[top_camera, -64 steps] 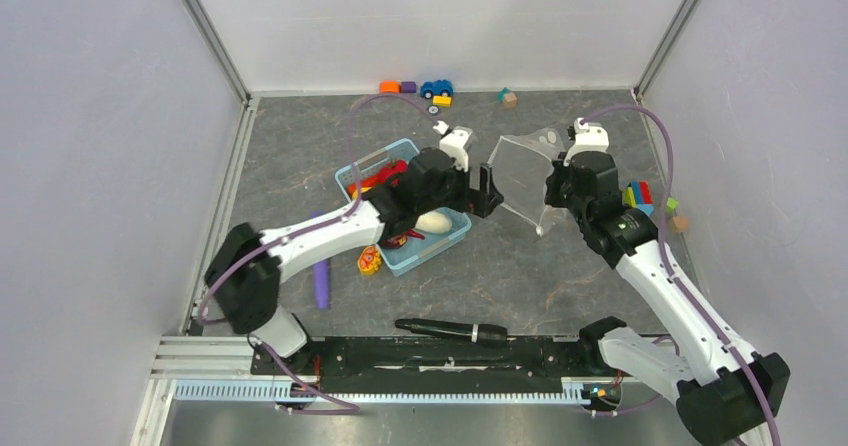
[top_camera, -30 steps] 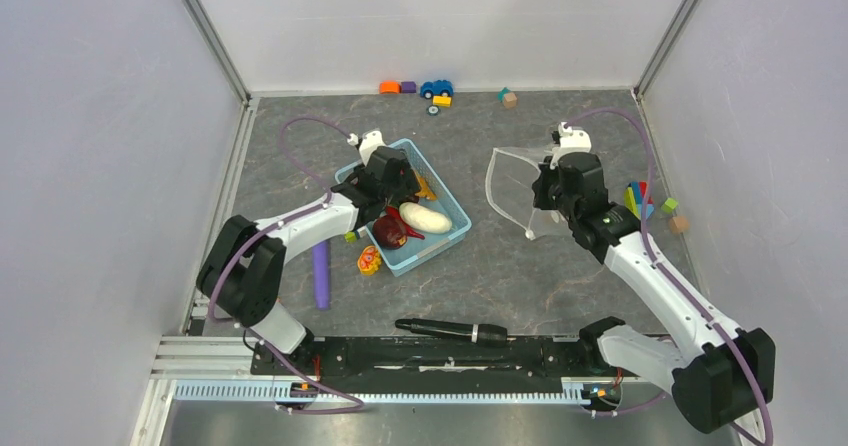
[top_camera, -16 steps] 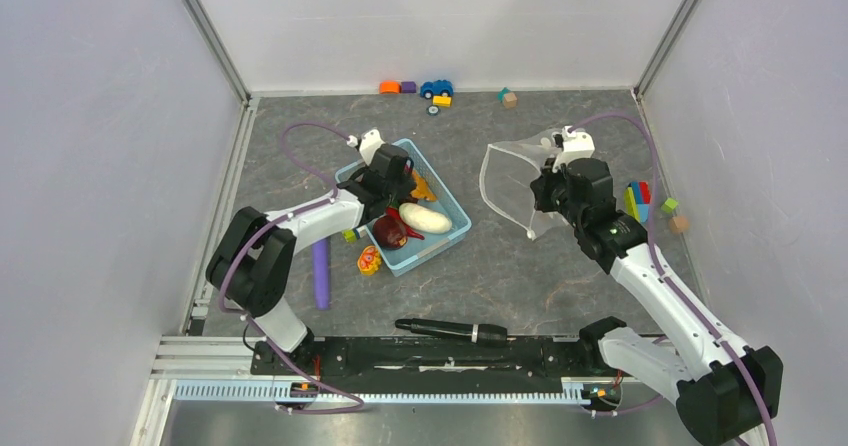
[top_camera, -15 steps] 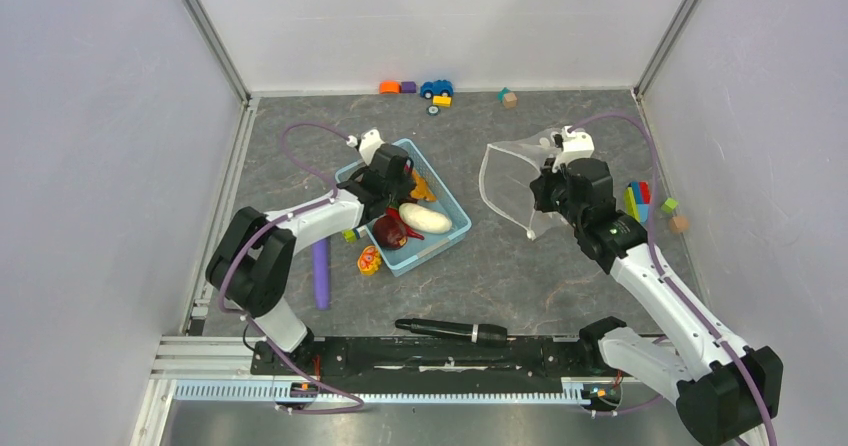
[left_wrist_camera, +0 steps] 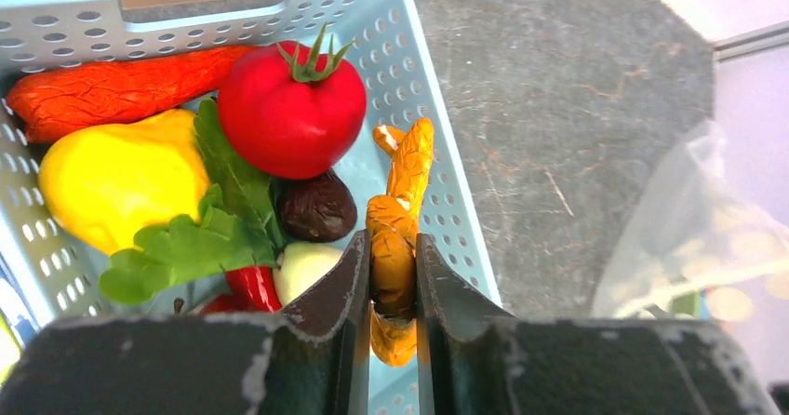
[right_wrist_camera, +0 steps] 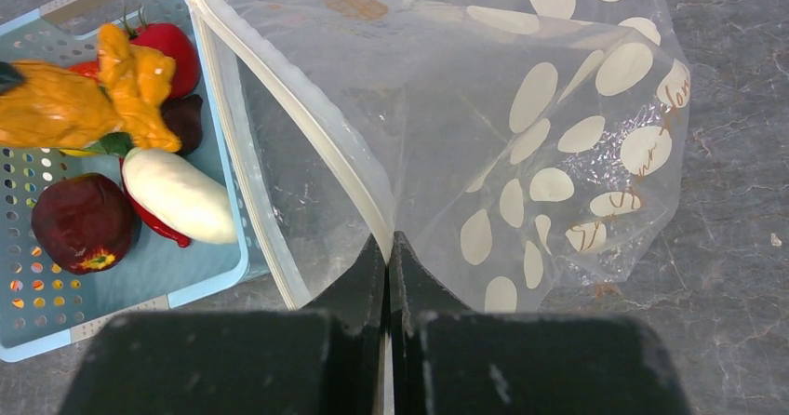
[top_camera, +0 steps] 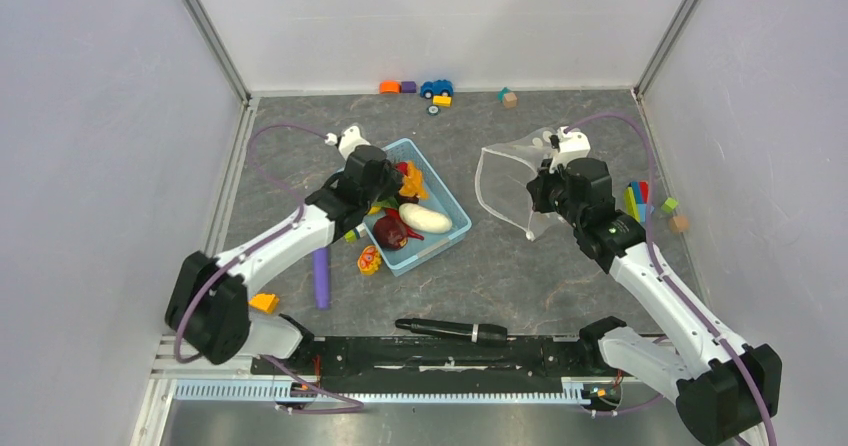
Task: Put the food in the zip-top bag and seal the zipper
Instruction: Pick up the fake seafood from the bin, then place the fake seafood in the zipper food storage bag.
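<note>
My left gripper is shut on a knobbly orange piece of food just above the light-blue basket, toward its far right side. In the basket lie a red tomato, a yellow round piece, a long orange-red piece, a red chili, a white oblong and a maroon piece. My right gripper is shut on the mouth edge, at the zipper, of the dotted zip-top bag. The bag hangs open toward the basket.
A purple stick and a small red-yellow toy lie left of the basket's near corner. A black marker lies by the arm bases. Coloured blocks sit at the right wall, more toys along the back wall.
My left gripper has shut on the orange piece in the basket and its arm has swung left. The right gripper has shifted the bag slightly left, its mouth wider.
</note>
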